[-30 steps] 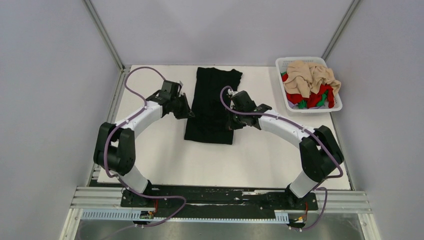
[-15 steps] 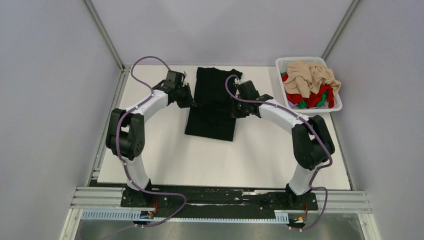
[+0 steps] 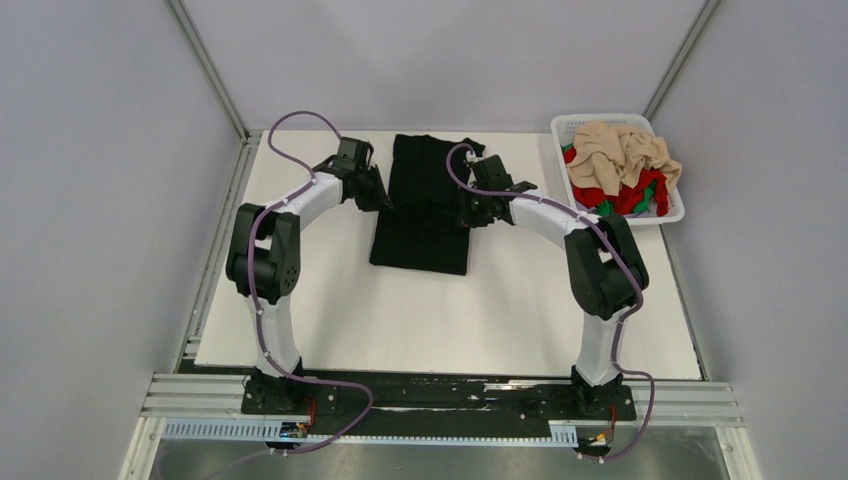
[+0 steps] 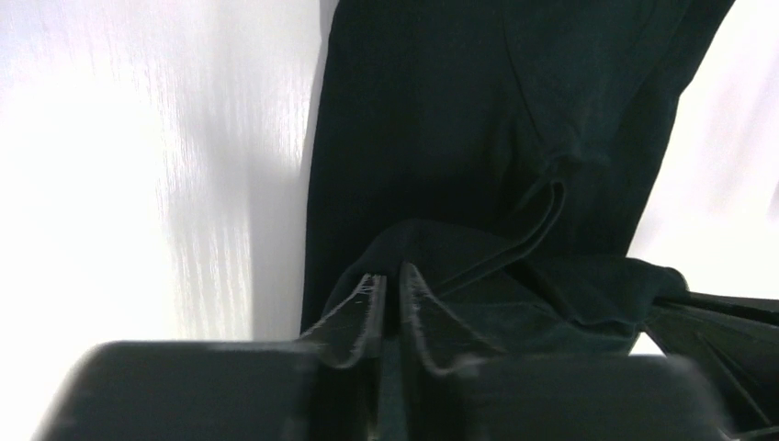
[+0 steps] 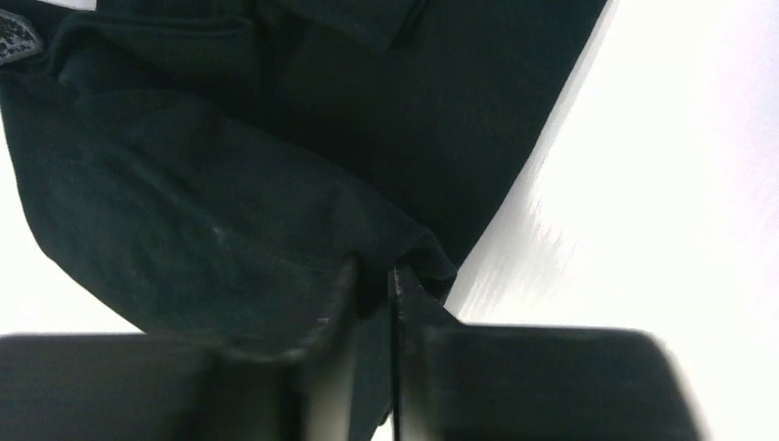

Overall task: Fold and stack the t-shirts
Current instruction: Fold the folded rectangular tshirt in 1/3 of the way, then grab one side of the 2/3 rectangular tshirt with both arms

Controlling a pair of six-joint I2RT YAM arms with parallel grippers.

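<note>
The black t-shirt (image 3: 425, 215) lies as a long narrow strip in the middle of the white table (image 3: 330, 310), running from near to far. My left gripper (image 3: 383, 203) is shut on its left edge and my right gripper (image 3: 468, 215) is shut on its right edge, both lifting cloth over the shirt's middle. In the left wrist view the gripper (image 4: 391, 280) pinches a fold of the black shirt (image 4: 441, 129). In the right wrist view the gripper (image 5: 374, 276) pinches the black shirt (image 5: 202, 202). Beige (image 3: 620, 150), red (image 3: 632, 198) and green (image 3: 603, 208) shirts lie heaped in the basket.
A white lattice basket (image 3: 568, 128) stands at the table's far right corner. Grey walls enclose the table on three sides. Purple cables loop over both arms.
Both grippers have moved away from me along the shirt, carrying its near end with them; the visible strip is shorter at its near end and both arms reach farther out.
</note>
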